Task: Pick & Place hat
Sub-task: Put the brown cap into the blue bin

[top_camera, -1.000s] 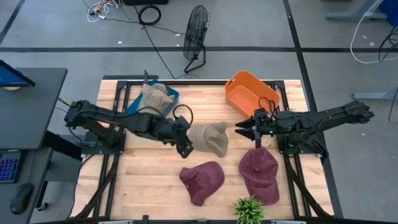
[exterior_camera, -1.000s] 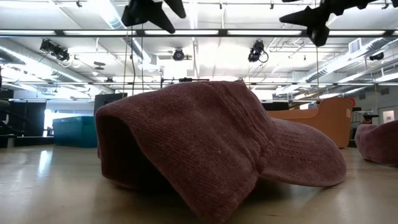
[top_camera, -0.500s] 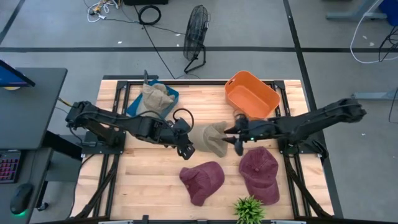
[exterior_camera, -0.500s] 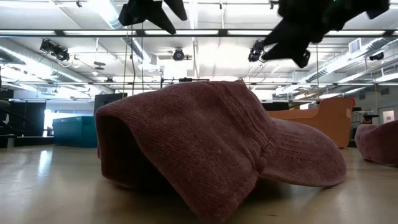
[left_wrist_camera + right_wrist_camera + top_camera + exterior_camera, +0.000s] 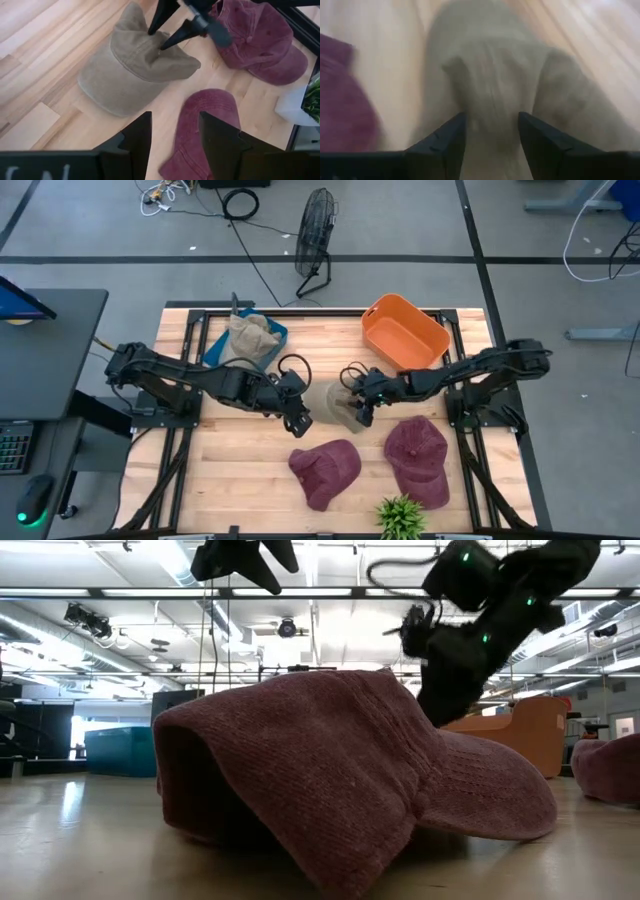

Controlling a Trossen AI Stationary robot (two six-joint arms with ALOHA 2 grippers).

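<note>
A beige cap [image 5: 333, 402] lies flat on the table's middle, also seen in the left wrist view [image 5: 125, 75] and, blurred, in the right wrist view [image 5: 490, 75]. My right gripper [image 5: 358, 408] is open and low over the cap's right part, its fingers on either side of a raised fold of the crown. My left gripper [image 5: 300, 420] is open and hovers just left of the cap, touching nothing. In the low view the right gripper [image 5: 440, 690] drops behind a maroon cap [image 5: 340, 770]. My right gripper has its open fingertips [image 5: 161, 46] down on the beige cap's crown [image 5: 150, 55], one at each side of a raised fold. The fingers come from above, slanting in from the table's right. The cap lies flat on the table.
Two maroon caps lie near the table's near edge [image 5: 325, 472] [image 5: 418, 462], with a small plant [image 5: 400, 515] in front of the right one. An orange bin [image 5: 403, 332] stands far right; a blue bin [image 5: 215, 345] holding another beige hat stands far left.
My right gripper has travelled from the table's right side toward the left and down, ending on the beige cap. The cap has stayed in place.
</note>
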